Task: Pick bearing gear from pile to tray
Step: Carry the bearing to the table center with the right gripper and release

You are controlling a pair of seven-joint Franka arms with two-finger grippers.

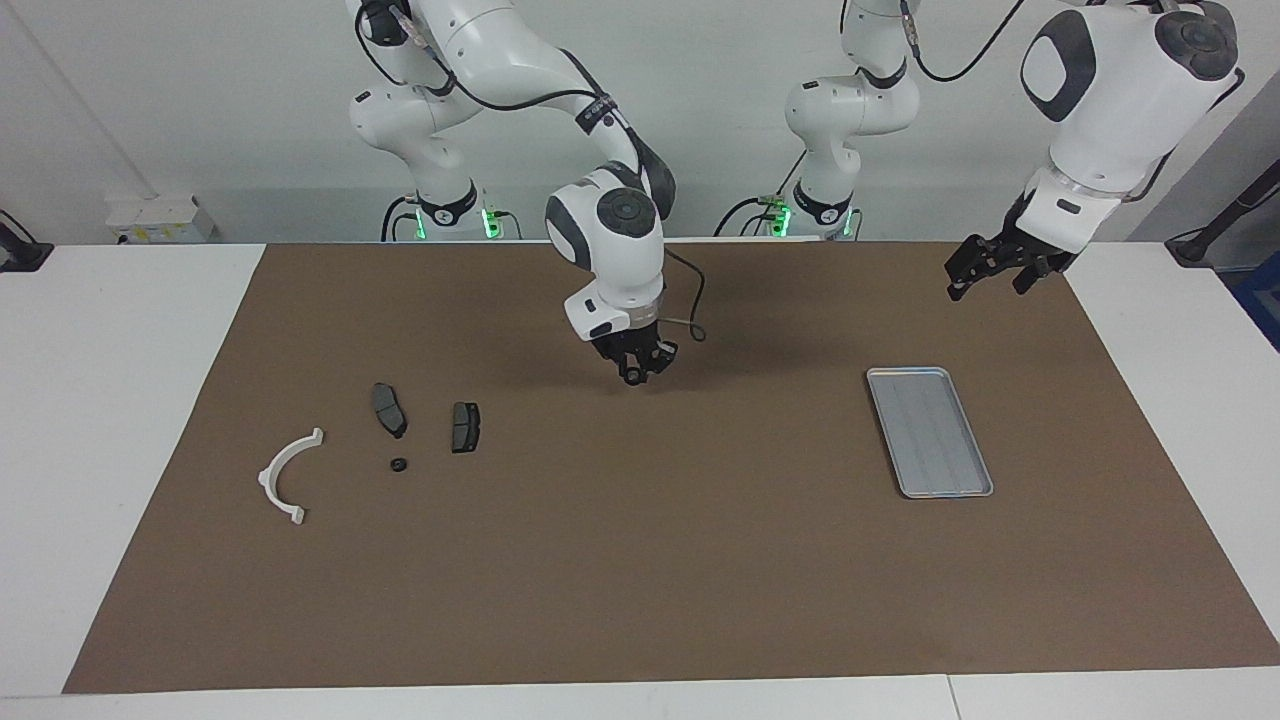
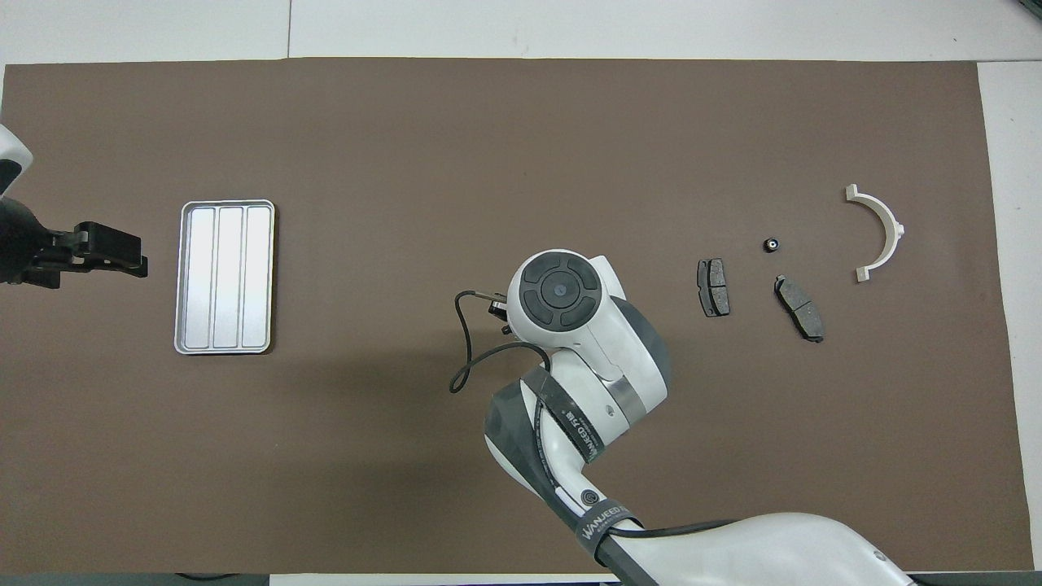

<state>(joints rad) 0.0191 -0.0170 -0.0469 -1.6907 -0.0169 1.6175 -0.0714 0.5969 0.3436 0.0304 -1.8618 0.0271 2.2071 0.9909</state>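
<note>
The counter point(image 1: 150, 420) carries a brown mat point(image 1: 660, 560), on which the tray point(image 1: 929, 431) lies empty toward the left arm's end. The right hand point(image 1: 634, 372) is held low over the mat's middle, well apart from the tray, closed on a small black round piece, judged the bearing gear. It should be lowered straight down to the mat's middle, then released. The left hand point(image 1: 985, 268) waits open near the tray. The pile point(image 1: 400, 432) lies well apart from the tray.
</note>
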